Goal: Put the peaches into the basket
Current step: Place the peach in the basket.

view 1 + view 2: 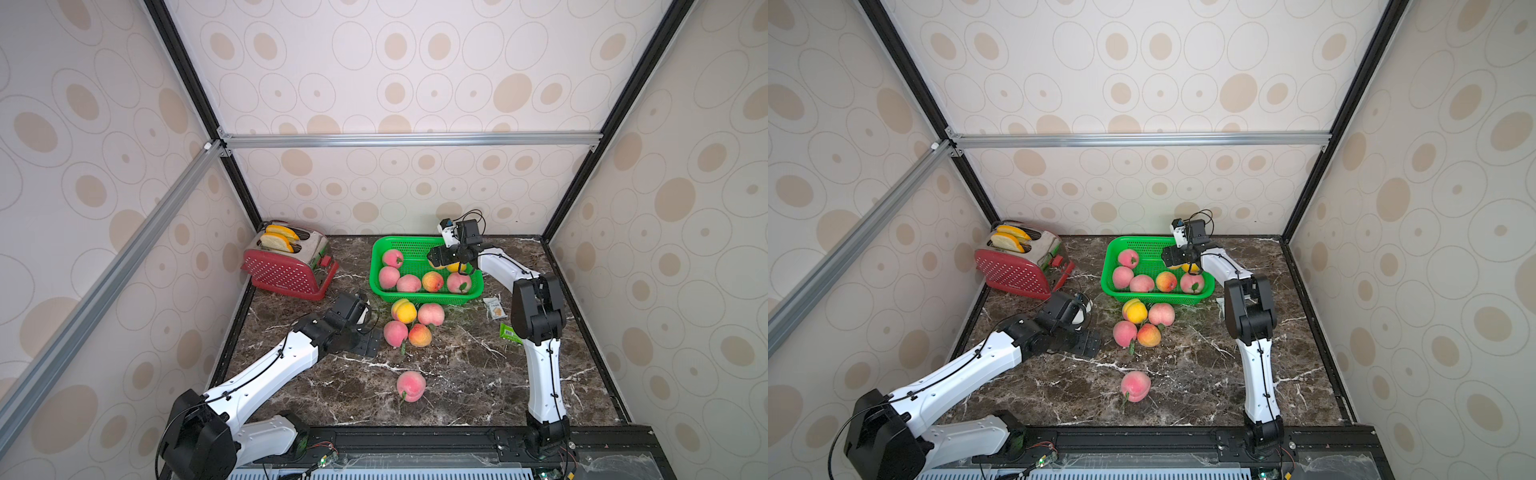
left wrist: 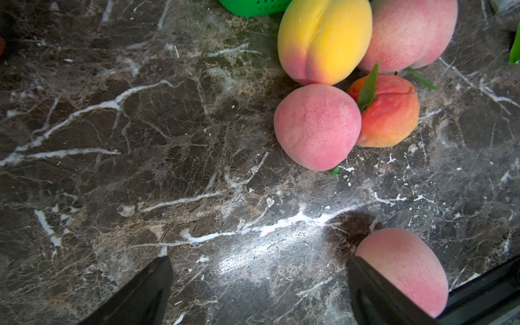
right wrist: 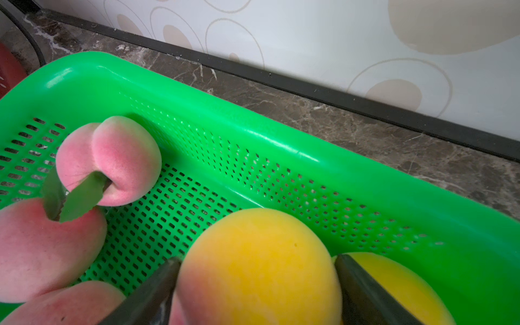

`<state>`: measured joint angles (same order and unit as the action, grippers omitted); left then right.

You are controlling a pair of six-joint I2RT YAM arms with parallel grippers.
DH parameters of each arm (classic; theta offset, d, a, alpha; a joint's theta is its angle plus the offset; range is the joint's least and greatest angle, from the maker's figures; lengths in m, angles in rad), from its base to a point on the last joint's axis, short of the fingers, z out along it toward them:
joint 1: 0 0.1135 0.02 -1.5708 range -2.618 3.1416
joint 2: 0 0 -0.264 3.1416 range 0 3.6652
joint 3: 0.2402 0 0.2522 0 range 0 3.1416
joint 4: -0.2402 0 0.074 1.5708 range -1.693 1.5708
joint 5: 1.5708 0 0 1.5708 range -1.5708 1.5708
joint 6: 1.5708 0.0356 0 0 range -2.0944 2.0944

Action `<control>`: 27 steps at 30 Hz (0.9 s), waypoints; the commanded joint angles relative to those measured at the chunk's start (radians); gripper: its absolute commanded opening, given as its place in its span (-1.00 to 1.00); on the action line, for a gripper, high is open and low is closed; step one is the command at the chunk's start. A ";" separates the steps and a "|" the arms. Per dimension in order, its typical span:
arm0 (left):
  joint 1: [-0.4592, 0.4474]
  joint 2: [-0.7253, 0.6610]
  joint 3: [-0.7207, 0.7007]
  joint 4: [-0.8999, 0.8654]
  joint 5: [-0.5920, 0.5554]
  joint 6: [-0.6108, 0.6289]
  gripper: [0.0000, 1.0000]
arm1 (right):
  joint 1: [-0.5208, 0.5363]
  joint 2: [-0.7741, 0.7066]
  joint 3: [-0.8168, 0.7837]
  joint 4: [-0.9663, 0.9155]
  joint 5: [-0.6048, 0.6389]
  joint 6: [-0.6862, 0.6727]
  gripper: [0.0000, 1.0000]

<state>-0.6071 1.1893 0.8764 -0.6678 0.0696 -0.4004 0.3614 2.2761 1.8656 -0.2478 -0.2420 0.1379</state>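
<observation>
Right claw (image 3: 254, 266) clasps yellow peach (image 3: 261, 247)

Cream walls (image 1: 457, 62) with beige ovals, silver bar (image 1: 411, 139) at 12 o'clock, dark white-veined marble tabletop (image 1: 457, 374) at 6 o'clock

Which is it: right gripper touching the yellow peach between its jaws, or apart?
Touching. The right wrist view shows the right gripper with both fingers pressed against the yellow peach, no gap, over the basket.
</observation>
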 commanded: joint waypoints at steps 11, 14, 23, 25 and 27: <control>-0.002 -0.012 0.031 0.007 0.006 0.003 0.98 | 0.005 0.020 0.016 -0.017 -0.029 -0.021 0.77; -0.002 -0.020 0.029 0.006 0.001 0.002 0.98 | 0.004 0.020 0.019 -0.024 -0.026 -0.025 0.78; -0.002 -0.030 0.022 0.004 -0.007 -0.005 0.98 | 0.021 0.039 0.048 -0.079 0.015 -0.025 0.80; -0.002 -0.024 0.025 0.005 -0.007 -0.004 0.98 | 0.031 0.043 0.054 -0.089 0.031 -0.039 0.81; -0.002 -0.024 0.026 0.004 -0.007 -0.005 0.98 | 0.037 0.046 0.064 -0.102 0.050 -0.046 0.81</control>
<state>-0.6071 1.1725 0.8764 -0.6662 0.0723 -0.4011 0.3805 2.2902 1.9007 -0.3019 -0.2253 0.1123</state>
